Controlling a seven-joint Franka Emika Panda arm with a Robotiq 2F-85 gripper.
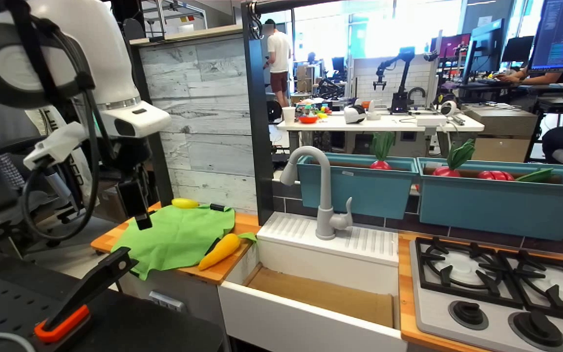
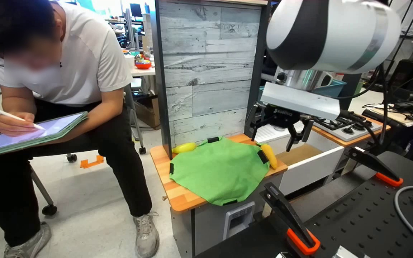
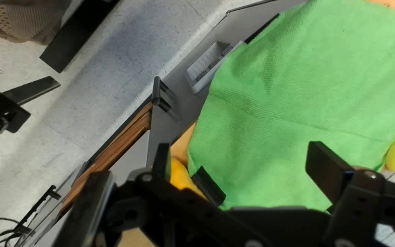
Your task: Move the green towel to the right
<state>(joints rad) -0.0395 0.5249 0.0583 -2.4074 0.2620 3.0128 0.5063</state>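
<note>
Tool spread wide, empty, and now it should pinch the towel and lift over the carrot at right!

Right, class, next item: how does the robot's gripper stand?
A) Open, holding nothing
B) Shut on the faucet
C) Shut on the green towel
A: in an exterior view the gripper has its jaws wide apart with nothing between them, while the green towel lies spread on the wooden counter.
</note>
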